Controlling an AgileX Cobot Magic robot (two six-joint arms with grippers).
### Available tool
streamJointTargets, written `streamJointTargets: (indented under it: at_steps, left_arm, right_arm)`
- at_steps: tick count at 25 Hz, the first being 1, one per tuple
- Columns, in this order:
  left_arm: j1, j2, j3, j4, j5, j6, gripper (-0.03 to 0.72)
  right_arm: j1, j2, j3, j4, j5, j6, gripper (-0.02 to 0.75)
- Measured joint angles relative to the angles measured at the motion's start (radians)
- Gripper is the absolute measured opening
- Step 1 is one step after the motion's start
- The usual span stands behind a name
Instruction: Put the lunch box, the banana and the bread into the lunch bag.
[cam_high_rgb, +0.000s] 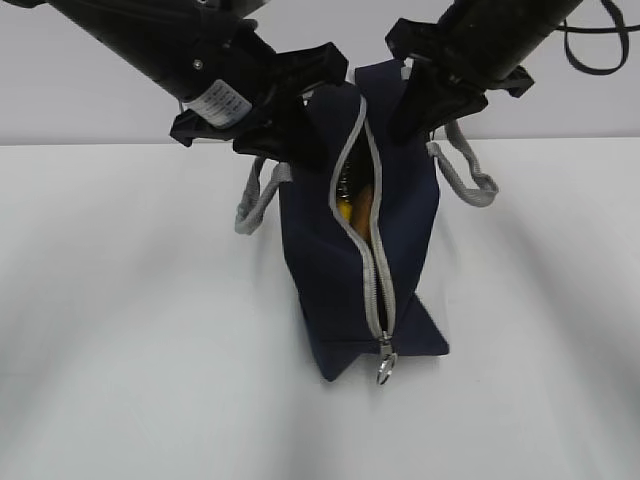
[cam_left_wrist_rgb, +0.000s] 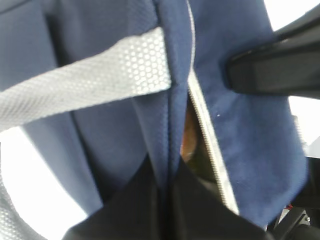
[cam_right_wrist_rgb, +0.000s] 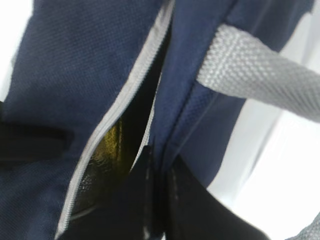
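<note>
Bag (cam_high_rgb: 330, 270): navy, held up by both grippers above the white bench (cam_high_rgb: 120, 330), lengthwise toward the exterior camera, top edge up.
Zipper (cam_high_rgb: 372, 260): grey, closed along the near part, parted along the far part into a narrow slit; its ring pull (cam_high_rgb: 386, 368) hangs at the near end, low by the bench.
Handles: grey webbing, the left handle (cam_high_rgb: 256, 200) loops out on the bag's left side, the right handle (cam_high_rgb: 468, 175) on its right.
Banana (cam_high_rgb: 345, 208): a yellow strip shows inside the slit; in the right wrist view it appears as a dim yellow patch under the zipper tape.
Bread (cam_high_rgb: 364, 212): an orange-brown patch beside the banana inside the slit; the left wrist view shows the same brown surface in the gap.
Lunch box: cannot be made out; the slit shows only dark below the yellow and brown.
Left tool (cam_left_wrist_rgb: 167, 192): closed tight, pinching the bag's fabric at the left rim of the opening, far end.
Right tool (cam_right_wrist_rgb: 159, 175): closed tight, pinching the fabric at the right rim, opposite the left tool.
</note>
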Motion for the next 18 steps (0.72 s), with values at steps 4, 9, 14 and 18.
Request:
streamJointTargets:
  at_steps: [4,9,14,18]
  left_arm:
    - [-0.018,0.000,0.000,-0.034,-0.034,0.000,-0.003]
    - [-0.019,0.000,0.000,-0.038,-0.067,0.000,-0.003]
    - [-0.019,0.013,0.000,-0.035,-0.109,0.000,-0.003]
    - [-0.019,0.038,0.000,-0.043,-0.121,0.000,-0.003]
  right_arm:
    - [0.000,-0.030,0.000,-0.049,0.010,0.029,-0.008]
    - [0.000,-0.031,0.002,-0.087,0.010,0.039,-0.008]
    - [0.000,-0.027,0.003,-0.114,0.006,0.052,-0.008]
    - [0.000,-0.025,0.003,-0.119,0.006,0.054,-0.008]
